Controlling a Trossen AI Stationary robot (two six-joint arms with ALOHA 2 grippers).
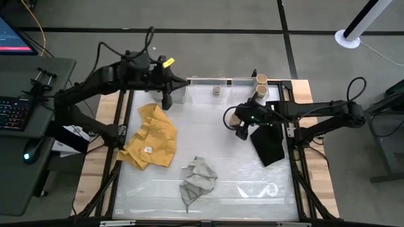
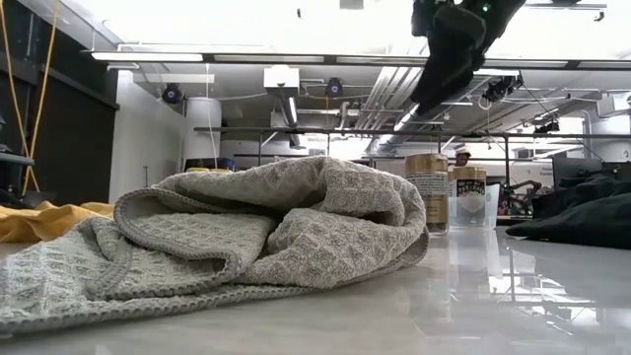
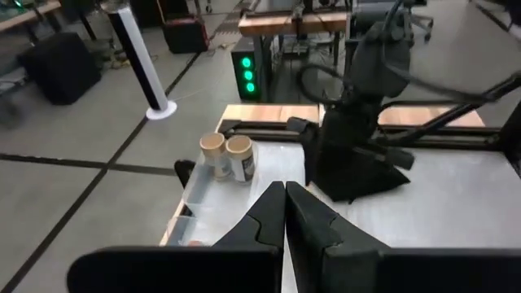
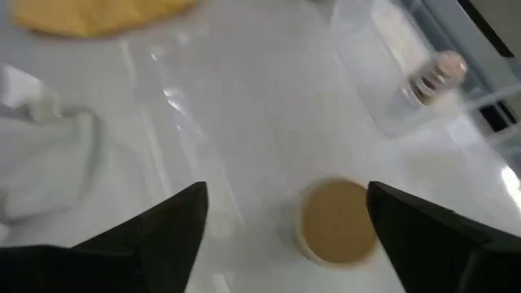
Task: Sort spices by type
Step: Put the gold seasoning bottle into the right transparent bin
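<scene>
White glossy table (image 1: 208, 189), wood frame round it, lab room behind. We see the right gripper (image 4: 285, 232) hovering above a tan jar (image 4: 336, 221), fingers spread wide either side of it and not touching. In the high view that right gripper (image 1: 243, 129) sits mid-table just beside the black cloth (image 1: 268, 142), the jar tucked at its far edge.

Two more tan jars (image 3: 227, 156) stand touching each other in the clear bin (image 1: 237, 85) at the table's far right corner; one small jar (image 1: 216, 91) stands in the next bin, nearer the middle. We can't find the dark yellow-topped jars for sure.

The left gripper (image 3: 285, 213) is over the grey bin (image 1: 175, 93) at the far left, fingers pressed together, nothing between them that we can see. Yellow cloth (image 1: 151, 135) and grey cloth (image 1: 197, 180) lie loose on the table.

Risks as we judge them:
- Descent off-centre: one finger lands on the pale lid, tips the jar or skids it on the slick surface.
- Jar is round, so a shallow pinch could let it squirt out.
- Black cloth close by; a finger could snag it and drag it along.
- Placing beside the two tan jars in the bin could knock them over, tight spot.
</scene>
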